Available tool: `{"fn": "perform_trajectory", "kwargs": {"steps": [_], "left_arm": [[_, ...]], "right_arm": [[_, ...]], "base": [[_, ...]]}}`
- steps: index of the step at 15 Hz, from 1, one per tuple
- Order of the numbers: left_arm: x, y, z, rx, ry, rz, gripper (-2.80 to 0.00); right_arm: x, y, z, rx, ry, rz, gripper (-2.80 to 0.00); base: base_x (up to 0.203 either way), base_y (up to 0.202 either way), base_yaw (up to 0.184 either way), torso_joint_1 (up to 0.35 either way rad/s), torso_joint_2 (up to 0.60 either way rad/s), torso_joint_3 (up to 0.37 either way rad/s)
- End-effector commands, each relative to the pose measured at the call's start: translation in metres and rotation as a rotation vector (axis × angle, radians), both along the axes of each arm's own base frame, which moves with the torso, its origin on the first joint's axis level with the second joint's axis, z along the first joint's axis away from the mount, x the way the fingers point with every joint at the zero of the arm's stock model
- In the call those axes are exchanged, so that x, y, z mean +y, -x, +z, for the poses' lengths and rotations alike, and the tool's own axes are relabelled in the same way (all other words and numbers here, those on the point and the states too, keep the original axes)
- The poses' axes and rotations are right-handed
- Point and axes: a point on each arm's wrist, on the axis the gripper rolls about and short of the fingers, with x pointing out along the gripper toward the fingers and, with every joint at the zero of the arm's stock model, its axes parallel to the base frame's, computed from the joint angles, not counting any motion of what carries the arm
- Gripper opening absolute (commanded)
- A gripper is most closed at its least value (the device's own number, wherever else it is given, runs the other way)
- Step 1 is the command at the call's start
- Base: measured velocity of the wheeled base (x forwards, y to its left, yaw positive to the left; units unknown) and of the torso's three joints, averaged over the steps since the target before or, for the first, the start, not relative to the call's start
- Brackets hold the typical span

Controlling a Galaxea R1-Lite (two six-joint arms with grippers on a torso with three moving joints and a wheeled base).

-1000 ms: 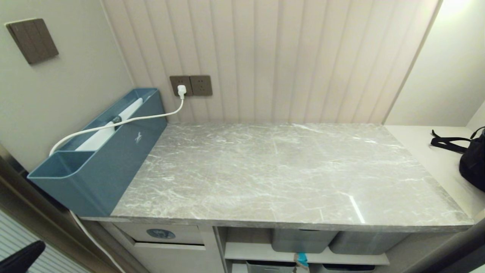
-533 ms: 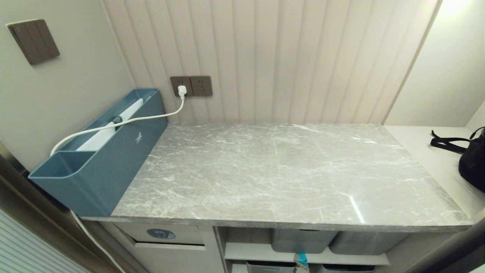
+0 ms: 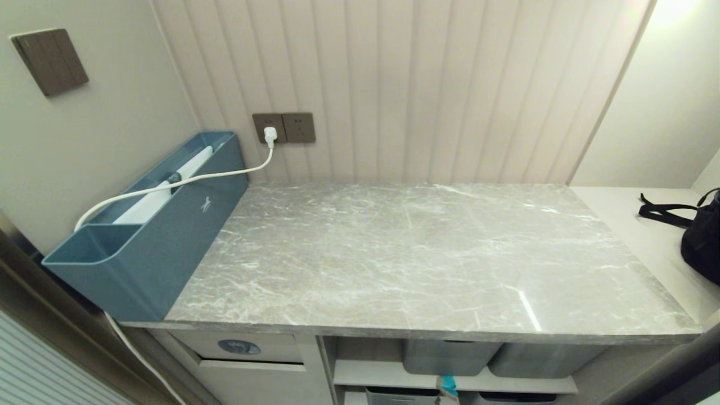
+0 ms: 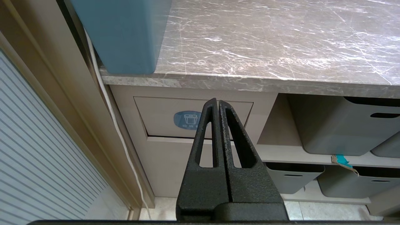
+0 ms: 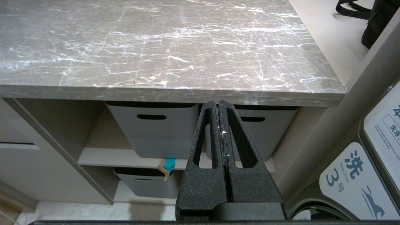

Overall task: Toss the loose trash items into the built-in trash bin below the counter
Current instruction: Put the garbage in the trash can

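Note:
The grey marble-look counter (image 3: 422, 259) carries no scraps that I can see. One loose trash item (image 3: 448, 385), turquoise tape on tan cardboard, hangs off the front edge of the shelf under the grey tubs, also showing in the left wrist view (image 4: 342, 160) and the right wrist view (image 5: 168, 164). The built-in trash bin (image 3: 239, 347) is the beige flap (image 4: 156, 115) with the blue oval sticker, below the counter's left end. My left gripper (image 4: 217, 101) hangs shut and empty in front of that flap. My right gripper (image 5: 217, 101) is shut and empty before the tubs. Neither gripper shows in the head view.
A long teal-blue box (image 3: 152, 225) with a white cable (image 3: 185, 180) plugged into the wall sits at the counter's left. Grey tubs (image 5: 153, 131) fill the shelves under the counter. A black bag (image 3: 697, 236) lies on the right ledge. A washer (image 5: 353, 175) stands at the right.
The dark part of my left arm at the head view's lower left corner has dropped out of view. Everything else has kept still.

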Motion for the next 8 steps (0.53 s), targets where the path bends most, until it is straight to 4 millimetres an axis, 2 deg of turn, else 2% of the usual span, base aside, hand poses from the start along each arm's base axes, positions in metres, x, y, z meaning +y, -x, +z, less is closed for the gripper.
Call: {"fn": "perform_trajectory", "kwargs": {"steps": [1, 8], "left_arm": [[0.0000, -0.0004, -0.0013, 0.010, -0.001, 0.001, -2.80], [0.0001, -0.0004, -0.0014, 0.010, 0.005, 0.004, -2.80]], "right_arm": [[0.0000, -0.0002, -0.0003, 0.003, 0.000, 0.000, -2.80], [0.0000, -0.0002, -0.0002, 0.001, 0.003, -0.001, -2.80]], "base": [[0.000, 0.000, 0.000, 0.000, 0.00, 0.000], [0.000, 0.000, 0.000, -0.014, 0.03, 0.017]]}}
